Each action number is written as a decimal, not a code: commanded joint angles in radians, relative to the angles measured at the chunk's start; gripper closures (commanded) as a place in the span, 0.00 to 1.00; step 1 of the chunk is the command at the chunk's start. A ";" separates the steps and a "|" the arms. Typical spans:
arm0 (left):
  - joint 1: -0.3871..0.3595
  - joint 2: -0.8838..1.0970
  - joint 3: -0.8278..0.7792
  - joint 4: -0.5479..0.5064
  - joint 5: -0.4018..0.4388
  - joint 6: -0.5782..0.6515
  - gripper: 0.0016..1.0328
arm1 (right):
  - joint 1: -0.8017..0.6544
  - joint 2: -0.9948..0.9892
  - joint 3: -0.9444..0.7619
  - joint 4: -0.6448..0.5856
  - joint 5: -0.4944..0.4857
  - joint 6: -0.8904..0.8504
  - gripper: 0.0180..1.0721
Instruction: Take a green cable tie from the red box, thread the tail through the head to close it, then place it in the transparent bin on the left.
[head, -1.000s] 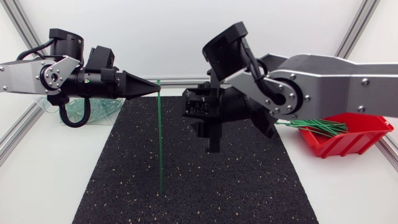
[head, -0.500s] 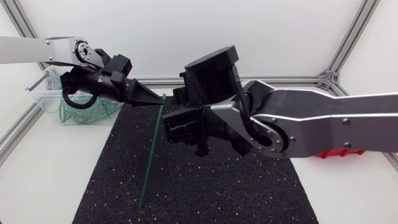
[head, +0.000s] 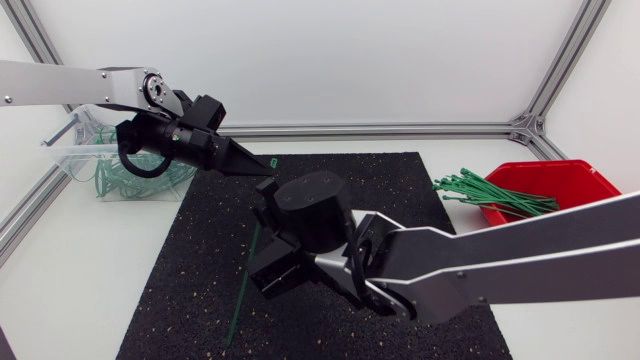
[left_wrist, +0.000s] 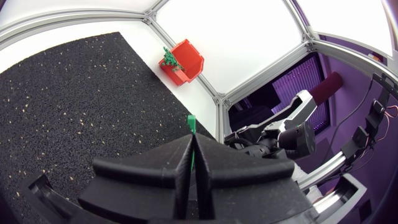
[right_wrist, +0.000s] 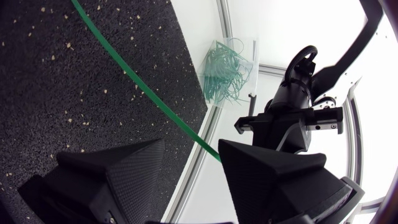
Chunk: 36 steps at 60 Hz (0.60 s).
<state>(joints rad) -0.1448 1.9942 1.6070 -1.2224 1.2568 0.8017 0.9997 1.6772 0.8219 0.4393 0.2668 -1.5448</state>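
Left gripper (head: 264, 168) pinches the green cable tie (head: 243, 285) by its top; right gripper (right_wrist: 191, 150), spread, straddles it over the black mat (head: 420, 200).

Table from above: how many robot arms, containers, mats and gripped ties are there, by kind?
Robot arms: 2 (left arm, right arm)
Containers: 2 (red box, transparent bin)
Mats: 1 (black mat)
Gripped ties: 1 (green cable tie)
Total: 6

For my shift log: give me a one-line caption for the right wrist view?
Open right gripper straddles the green cable tie above the black mat; transparent bin beyond.
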 joint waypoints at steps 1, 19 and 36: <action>-0.012 0.026 0.018 -0.009 0.016 0.045 0.97 | 0.008 0.030 -0.046 0.045 0.011 -0.077 0.38; -0.036 0.038 0.021 -0.008 0.016 0.062 0.97 | 0.059 0.082 -0.096 0.111 -0.009 -0.196 0.38; -0.035 0.046 0.014 -0.008 0.016 0.065 0.97 | 0.108 0.111 -0.130 0.130 -0.058 -0.210 0.38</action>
<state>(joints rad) -0.1776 2.0048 1.6073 -1.2224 1.2598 0.8391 1.0908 1.7626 0.7174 0.5571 0.2199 -1.7294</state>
